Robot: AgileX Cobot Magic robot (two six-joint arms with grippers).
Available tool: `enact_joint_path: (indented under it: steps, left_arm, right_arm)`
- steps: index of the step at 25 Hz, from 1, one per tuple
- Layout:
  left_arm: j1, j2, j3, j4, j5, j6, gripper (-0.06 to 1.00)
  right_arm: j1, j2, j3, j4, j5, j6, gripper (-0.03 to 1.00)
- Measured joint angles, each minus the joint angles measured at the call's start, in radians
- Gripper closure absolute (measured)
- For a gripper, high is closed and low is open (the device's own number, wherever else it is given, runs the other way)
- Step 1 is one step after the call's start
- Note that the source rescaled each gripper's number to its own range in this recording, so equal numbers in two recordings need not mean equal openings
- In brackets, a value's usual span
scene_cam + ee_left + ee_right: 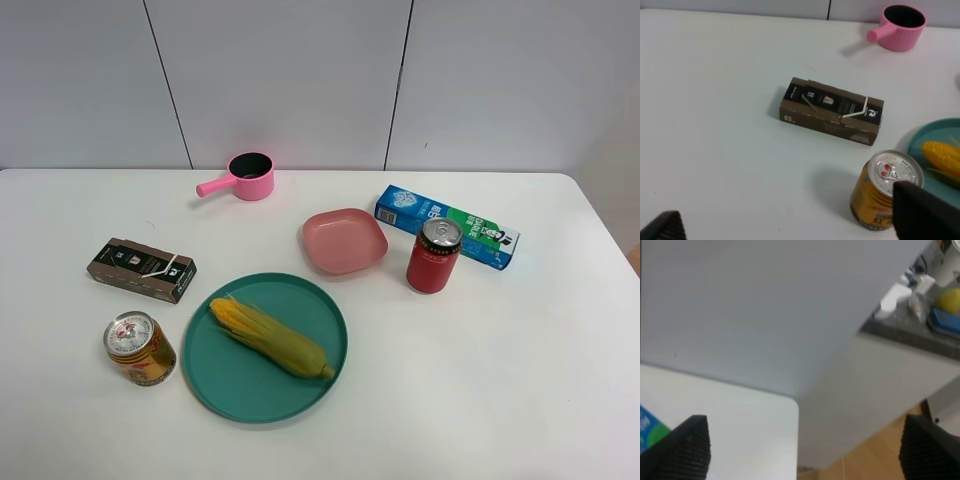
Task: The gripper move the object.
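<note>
The short orange-gold can [140, 348] with a silver pull-tab top stands upright at the front left of the white table [480, 380]. In the left wrist view the can [885, 192] sits just in front of one black fingertip [922, 212]. My left gripper [787, 207] is open and empty, above the table and apart from the can. My right gripper [802, 427] is open and empty and faces the table's far right corner and the wall. Neither gripper shows in the exterior high view.
A brown box [141, 269] lies behind the can. A teal plate [215, 385] holding a corn cob [268, 337] is to the can's right. A pink dish [344, 240], a taller red can [433, 256], a blue-green box [448, 226] and a pink pot [247, 177] stand farther back.
</note>
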Motion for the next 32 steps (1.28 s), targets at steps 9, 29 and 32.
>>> enact_joint_path:
  steps: [9,29,32]
  left_arm:
    - [0.000,0.000,0.000,0.000,0.000,0.000,-0.06]
    - [0.000,0.000,0.000,0.000,0.000,0.000,-0.06]
    - [0.000,0.000,0.000,0.000,0.000,0.000,-0.06]
  right_arm:
    - [0.000,-0.486,0.321,-0.002,0.002,0.019,0.62]
    - [-0.158,-0.878,0.782,0.392,0.001,-0.012,0.62]
    - [-0.158,-0.939,0.929,0.407,-0.008,0.038,0.62]
